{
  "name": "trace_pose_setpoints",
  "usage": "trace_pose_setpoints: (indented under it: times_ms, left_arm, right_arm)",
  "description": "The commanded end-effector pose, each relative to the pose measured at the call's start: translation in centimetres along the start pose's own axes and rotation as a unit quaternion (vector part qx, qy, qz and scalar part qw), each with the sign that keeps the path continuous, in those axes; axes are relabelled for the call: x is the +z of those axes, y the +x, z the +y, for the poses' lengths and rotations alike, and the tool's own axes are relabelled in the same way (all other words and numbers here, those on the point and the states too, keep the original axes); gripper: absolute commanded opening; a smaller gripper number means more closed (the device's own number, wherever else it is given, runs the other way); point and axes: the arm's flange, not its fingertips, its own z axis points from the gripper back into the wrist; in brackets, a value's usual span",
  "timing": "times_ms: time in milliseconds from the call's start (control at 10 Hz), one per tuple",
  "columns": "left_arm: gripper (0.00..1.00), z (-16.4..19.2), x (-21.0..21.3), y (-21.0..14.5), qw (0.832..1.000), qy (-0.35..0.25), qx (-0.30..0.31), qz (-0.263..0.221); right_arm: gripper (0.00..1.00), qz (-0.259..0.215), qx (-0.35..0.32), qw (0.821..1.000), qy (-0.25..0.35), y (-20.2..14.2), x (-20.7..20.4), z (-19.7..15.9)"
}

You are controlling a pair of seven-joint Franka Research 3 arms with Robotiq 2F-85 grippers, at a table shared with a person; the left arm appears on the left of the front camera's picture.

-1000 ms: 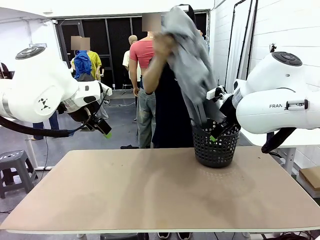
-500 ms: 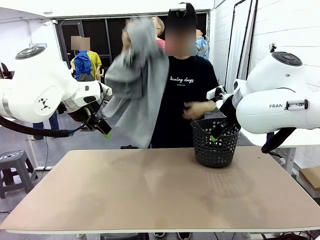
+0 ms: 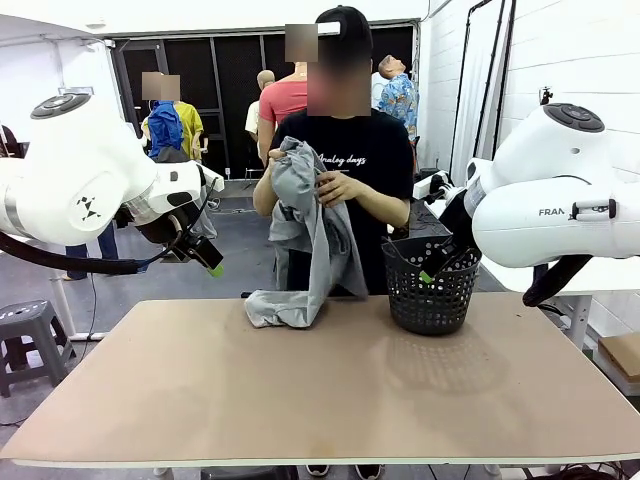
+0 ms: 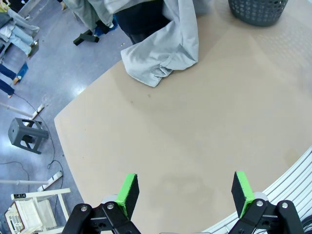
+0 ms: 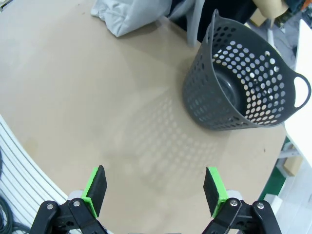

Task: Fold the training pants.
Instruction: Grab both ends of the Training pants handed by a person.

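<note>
The left gripper (image 4: pixel 185 192) hangs in the air above its side of the table (image 3: pixel 320 400), jaws spread wide with nothing between the green pads. The right gripper (image 5: pixel 155 191) is the same: splayed, empty, poised over the bare tabletop near the black mesh basket (image 5: pixel 229 92), which looks empty from above. Neither one touches cloth.

Out past them, at the far edge of the table, are the training pants (image 3: pixel 310 235). The person's hands (image 3: pixel 340 187) hold the upper part bunched at chest height, and the grey fabric drops from there so that its lower end lies in a crumpled heap on the tabletop, beside the basket and apart from it.

As I read it, the folding itself has not begun. The pants are out of the basket and only partly on the table, with no crease or neat edge anywhere. What's left is nearly everything: getting the garment fully down and spread flat, legs laid out, then doubling it over. Both grippers are well apart from the fabric, so each would have to travel toward the far edge before doing anything.
</note>
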Motion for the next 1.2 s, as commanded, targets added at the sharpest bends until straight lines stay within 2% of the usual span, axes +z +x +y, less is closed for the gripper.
trace_pose_setpoints:
  times_ms: [0, 1100]
  left_arm:
    - [1.00, 0.11, -0.02, -0.01, 1.000, 0.000, -0.006, -0.002]
    - [1.00, 0.11, -0.02, -0.01, 1.000, 0.000, -0.006, -0.002]
  right_arm:
    - [1.00, -0.005, -0.003, 1.000, -0.001, 0.00, -0.22, 0.04]
    - [1.00, -0.005, -0.003, 1.000, -0.001, 0.00, -0.22, 0.04]
